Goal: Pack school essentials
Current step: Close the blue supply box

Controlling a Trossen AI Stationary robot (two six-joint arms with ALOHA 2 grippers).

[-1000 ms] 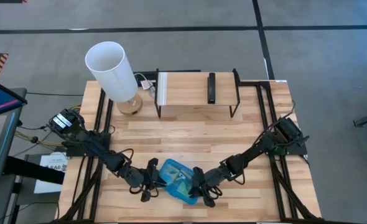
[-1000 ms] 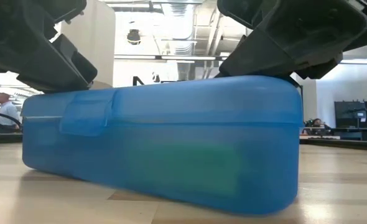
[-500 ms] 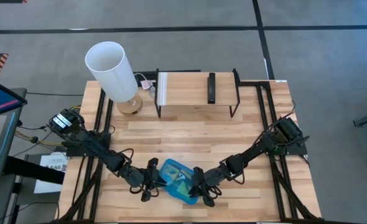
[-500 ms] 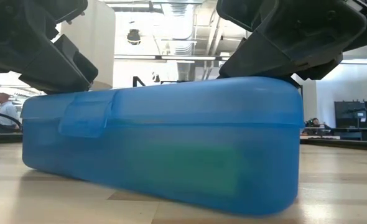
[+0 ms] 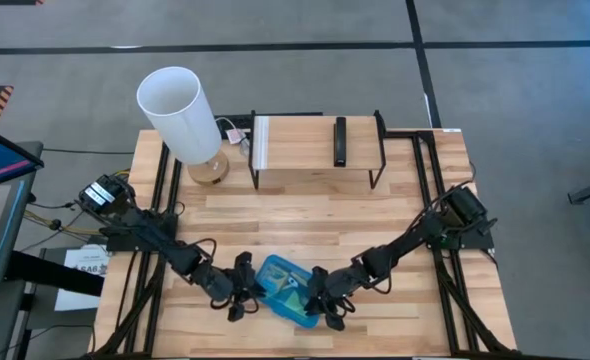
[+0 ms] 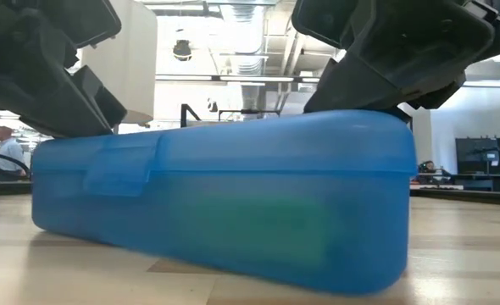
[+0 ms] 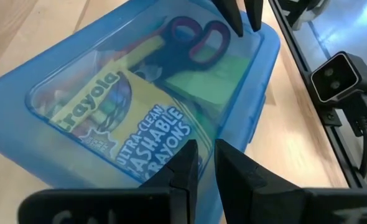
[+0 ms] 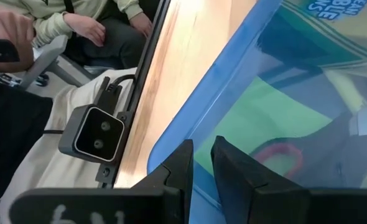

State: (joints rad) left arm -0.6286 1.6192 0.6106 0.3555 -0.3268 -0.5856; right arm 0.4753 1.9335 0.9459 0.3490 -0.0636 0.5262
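Near the front edge of the table (image 5: 375, 215) lies a closed blue see-through case (image 5: 288, 290), set at an angle, one end nearer in the low view. Both arms reach down to its lid. The left hand (image 5: 243, 290) presses at one end, the right hand (image 5: 320, 300) at the other, each with fingers nearly pressed together and pinching nothing. Inside the case show the crayon box (image 7: 130, 121), a green sticky-note pad (image 7: 205, 84) and red-handled scissors (image 7: 193, 40).

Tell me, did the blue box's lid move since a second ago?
Yes. In the low view the blue case's lid has dropped on the left gripper's side, lower against the white lamp shade behind.
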